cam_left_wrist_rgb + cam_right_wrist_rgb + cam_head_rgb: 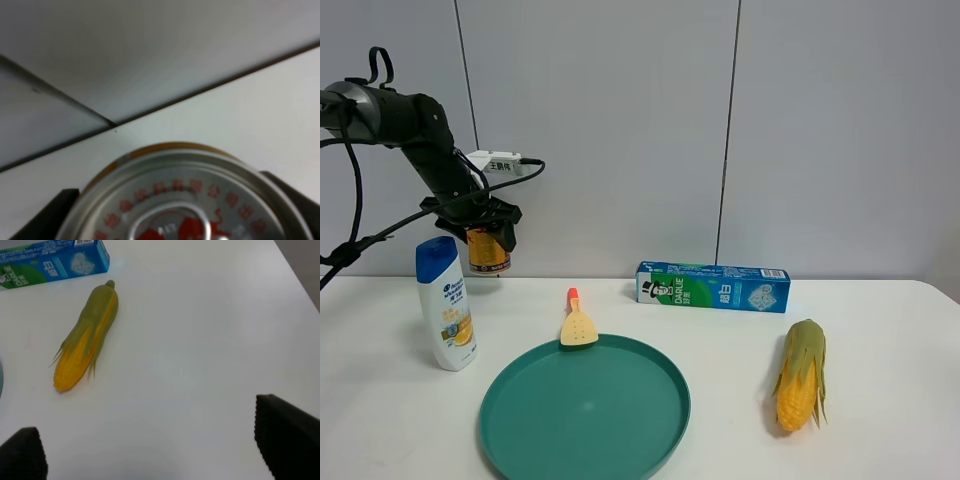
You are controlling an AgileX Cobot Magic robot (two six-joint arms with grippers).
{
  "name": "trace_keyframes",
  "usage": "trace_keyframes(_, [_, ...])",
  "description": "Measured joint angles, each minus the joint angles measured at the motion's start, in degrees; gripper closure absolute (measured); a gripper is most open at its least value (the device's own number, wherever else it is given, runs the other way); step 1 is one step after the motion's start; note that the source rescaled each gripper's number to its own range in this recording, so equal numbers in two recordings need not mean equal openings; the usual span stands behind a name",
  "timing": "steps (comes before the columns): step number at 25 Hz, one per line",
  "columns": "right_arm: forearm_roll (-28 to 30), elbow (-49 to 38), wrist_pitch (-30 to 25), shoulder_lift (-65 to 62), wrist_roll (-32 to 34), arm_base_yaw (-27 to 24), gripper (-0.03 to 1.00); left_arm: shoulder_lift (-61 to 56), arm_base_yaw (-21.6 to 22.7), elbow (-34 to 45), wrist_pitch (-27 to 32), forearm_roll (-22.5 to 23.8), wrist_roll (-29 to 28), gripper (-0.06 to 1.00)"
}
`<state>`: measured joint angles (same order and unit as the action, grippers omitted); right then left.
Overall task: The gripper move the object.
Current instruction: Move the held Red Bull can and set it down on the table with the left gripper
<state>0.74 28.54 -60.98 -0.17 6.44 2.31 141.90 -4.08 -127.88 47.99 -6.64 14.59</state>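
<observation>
My left gripper point(486, 228) is shut on the gold drink can point(488, 251) with red markings. It holds the can upright at the back left of the table, close to the wall and just behind the shampoo bottle point(447, 303). In the left wrist view the can's silver top point(186, 197) fills the lower part, with a black fingertip point(47, 215) on either side. My right gripper point(150, 450) is open and empty over bare table, with its fingertips point(287, 435) wide apart. It is out of the exterior view.
A green plate point(650, 440) lies at the front centre with a small orange-handled spatula point(577, 325) at its back rim. A toothpaste box point(712, 286) lies at the back centre. A corn cob point(801, 374) lies on the right and also shows in the right wrist view point(85, 340).
</observation>
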Motion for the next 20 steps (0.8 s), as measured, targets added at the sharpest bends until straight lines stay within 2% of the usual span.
trace_keyframes(20, [0.00,0.00,0.00,0.00,0.00,0.00,-0.03,4.33,0.00,0.00,-4.03,0.60,2.09,0.94])
